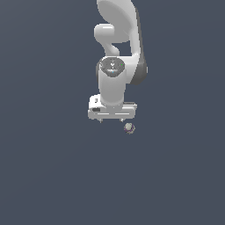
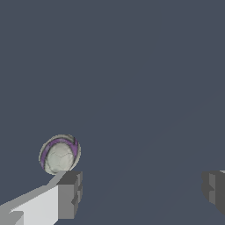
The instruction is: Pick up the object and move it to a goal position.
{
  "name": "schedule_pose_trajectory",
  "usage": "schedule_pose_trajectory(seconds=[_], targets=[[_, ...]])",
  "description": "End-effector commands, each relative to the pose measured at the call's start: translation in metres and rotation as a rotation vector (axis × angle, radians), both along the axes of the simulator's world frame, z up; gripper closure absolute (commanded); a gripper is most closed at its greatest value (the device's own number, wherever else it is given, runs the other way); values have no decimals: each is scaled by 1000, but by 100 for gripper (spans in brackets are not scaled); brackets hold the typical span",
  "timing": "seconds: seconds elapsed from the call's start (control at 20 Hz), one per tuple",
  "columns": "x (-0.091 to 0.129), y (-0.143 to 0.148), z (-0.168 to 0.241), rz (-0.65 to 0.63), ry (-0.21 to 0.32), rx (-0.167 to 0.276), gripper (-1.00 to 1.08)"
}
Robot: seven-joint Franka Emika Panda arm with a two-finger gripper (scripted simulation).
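risk of a knock: gripper [image 1: 112, 119] spread wide, holding nothing, with object [image 1: 128, 128] just outside one fingertip [image 2: 69, 193], at its five o'clock in exterior view. descending now would likely clip it, rolling it away.

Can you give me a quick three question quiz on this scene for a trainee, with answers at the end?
1. True or false: the gripper is closed on the ball.
2. Multiple choice: the ball's markings are A) red, B) purple, C) green.
3. In the wrist view, is the ball between the fingers or outside them?

Key: 1 false, the jaws stand wide apart and empty. 2 B. 3 Outside, just beyond one fingertip.
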State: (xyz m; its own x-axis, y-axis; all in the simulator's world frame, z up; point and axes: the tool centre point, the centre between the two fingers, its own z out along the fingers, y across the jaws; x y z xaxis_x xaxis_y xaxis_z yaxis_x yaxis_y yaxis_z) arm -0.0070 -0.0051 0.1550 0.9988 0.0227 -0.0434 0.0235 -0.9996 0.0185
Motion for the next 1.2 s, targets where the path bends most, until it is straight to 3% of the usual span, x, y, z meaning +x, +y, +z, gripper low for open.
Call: schedule_pose_trajectory(seconds=[0.0,0.8,1.15], targets=[[0,0,0,0,0,0,-92],[9,0,-2,30,-20,9,-92],[7,7,-7,108,-20,10,-92]])
